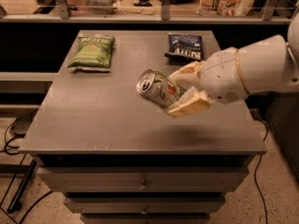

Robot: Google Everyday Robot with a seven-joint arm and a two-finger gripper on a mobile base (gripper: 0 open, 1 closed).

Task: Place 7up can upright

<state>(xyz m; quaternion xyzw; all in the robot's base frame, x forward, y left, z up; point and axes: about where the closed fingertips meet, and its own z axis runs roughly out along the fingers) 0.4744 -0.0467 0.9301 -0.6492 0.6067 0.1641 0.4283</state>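
The green bag (pixel 91 52) lies near the far left corner of the surface (pixel 93 120), out of my way. The can (pixel 156 88) hangs over the middle, nearer the right edge, tipped over with its tab end pointing left. My gripper (pixel 181 92) is clamped across its body; the blue bag (pixel 185 46) sits behind at the far edge. I should roll my wrist until the tab faces up, lower the base flat, then release.
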